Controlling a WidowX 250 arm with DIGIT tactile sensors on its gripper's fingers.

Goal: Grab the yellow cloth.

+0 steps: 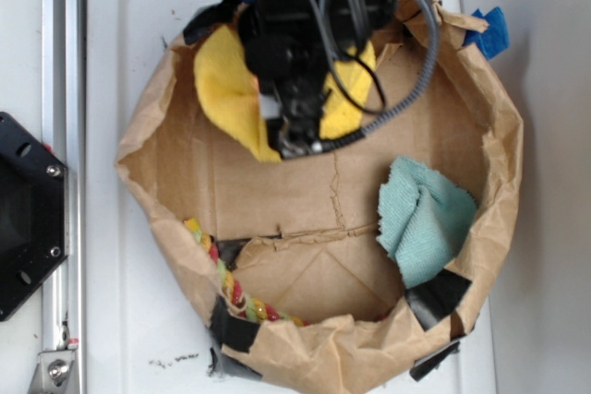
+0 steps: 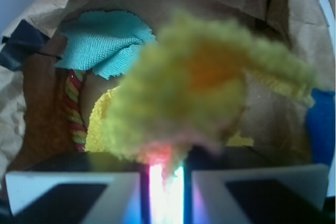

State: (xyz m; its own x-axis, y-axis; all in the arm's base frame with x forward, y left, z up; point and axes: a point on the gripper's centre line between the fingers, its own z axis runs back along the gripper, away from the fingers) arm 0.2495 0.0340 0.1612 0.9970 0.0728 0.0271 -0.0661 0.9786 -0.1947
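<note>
Inside the paper bag [image 1: 157, 182], toward its far rim, the pincer [image 1: 294, 140] hung over the yellow cloth [image 1: 226, 89]; from the exterior view the black arm hid the cloth's middle, leaving one yellow flap showing to one side of the arm and a smaller flap on the other; the cloth lay against the bag's back wall, well apart from the teal cloth [image 1: 420, 219], which sat crumpled by the right-hand wall; a striped rope [image 1: 226, 283] ran along the near rim, beside strips of black tape [image 1: 238, 329]; in the wrist view the pincer [image 2: 166, 182] was clenched on the yellow cloth [image 2: 205, 82], its two white fingers [image 2: 79, 190] nearly meeting with a thin pinch of yellow pile caught between them; the cloth bunched up right in front of the fingertips, filling the middle of that view, blurred by closeness; behind it lay the teal cloth [image 2: 105, 43] and the rope [image 2: 73, 108].
</note>
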